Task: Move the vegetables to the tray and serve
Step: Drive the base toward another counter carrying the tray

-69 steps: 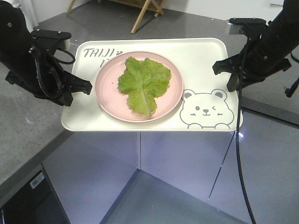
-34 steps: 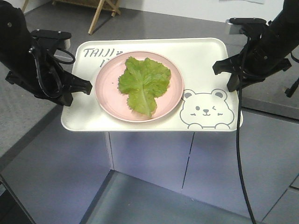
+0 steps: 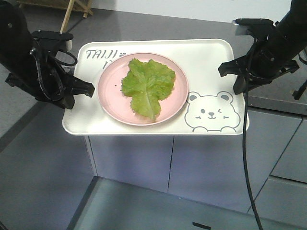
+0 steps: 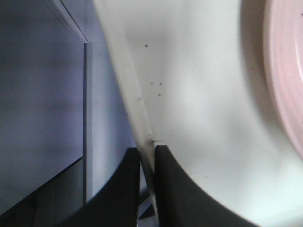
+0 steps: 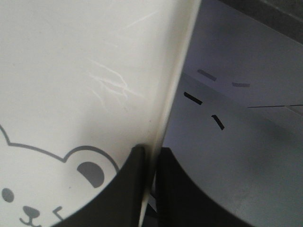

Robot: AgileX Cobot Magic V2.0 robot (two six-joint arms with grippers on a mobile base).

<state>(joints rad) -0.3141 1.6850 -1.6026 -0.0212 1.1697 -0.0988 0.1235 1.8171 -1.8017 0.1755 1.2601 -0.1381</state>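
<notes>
The green lettuce leaf (image 3: 147, 86) lies on a round pink plate (image 3: 108, 96) that sits on the cream-white bear tray (image 3: 206, 62). The tray is held in the air between both arms. My left gripper (image 3: 85, 89) is shut on the tray's left rim; in the left wrist view the gripper (image 4: 147, 153) pinches the rim (image 4: 124, 80). My right gripper (image 3: 233, 76) is shut on the tray's right rim; in the right wrist view the gripper (image 5: 151, 156) clamps the edge (image 5: 177, 71) beside the bear drawing (image 5: 90, 172).
Grey cabinet fronts (image 3: 211, 167) with drawers stand below and behind the tray. A grey countertop (image 3: 158, 24) runs at the back, with wooden legs (image 3: 72, 9) at the top left. A black cable (image 3: 244, 158) hangs from my right arm.
The tray, plate and leaf stay fixed between my grippers. The background has slid: the wooden legs moved left and the cabinets below shifted, so the whole base has turned or moved.
</notes>
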